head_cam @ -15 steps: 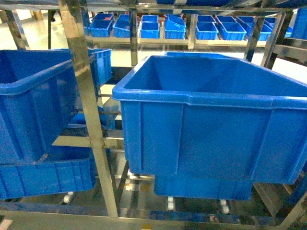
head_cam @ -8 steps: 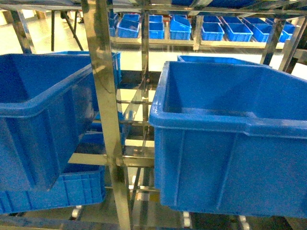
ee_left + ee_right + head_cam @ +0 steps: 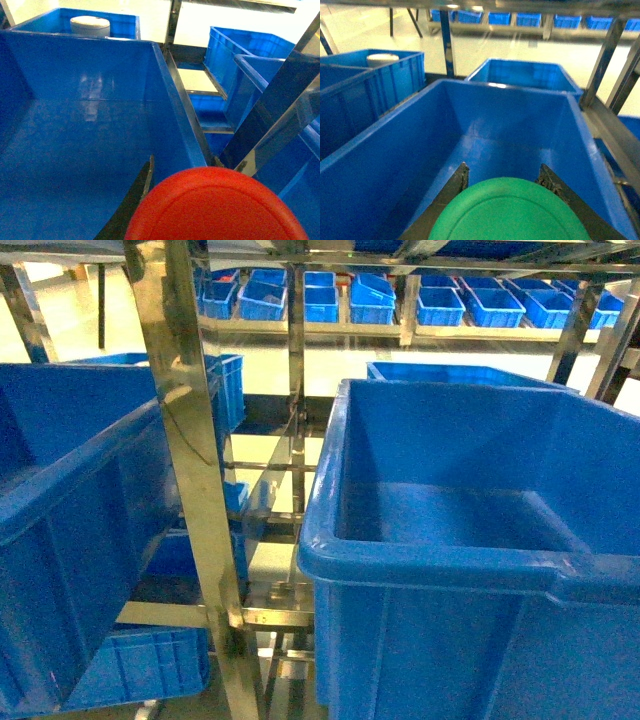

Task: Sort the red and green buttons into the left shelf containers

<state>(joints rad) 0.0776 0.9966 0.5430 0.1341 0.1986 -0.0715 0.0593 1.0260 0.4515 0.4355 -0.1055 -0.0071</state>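
Note:
Two left shelf containers, deep blue tubs, stand side by side on the steel rack: a left tub [image 3: 60,490] and a right tub [image 3: 450,565]. Neither gripper shows in the head view. In the left wrist view my left gripper [image 3: 200,170] is shut on a red button [image 3: 220,207], whose cap fills the lower frame above the left tub's [image 3: 90,65] right rim; both fingers show. In the right wrist view my right gripper [image 3: 503,168] is shut on a green button [image 3: 510,212] over the right tub's [image 3: 485,110] inside. Both button bodies are hidden.
A shiny steel upright [image 3: 190,480] stands between the two tubs. Further tubs sit behind them [image 3: 525,75], one holding a white round thing [image 3: 90,24]. Rows of small blue trays [image 3: 370,300] line the far shelf. Lower tubs sit under the rack [image 3: 140,665].
The head view has drawn closer to the rack. Both tubs look larger, and the right tub's inside floor now shows.

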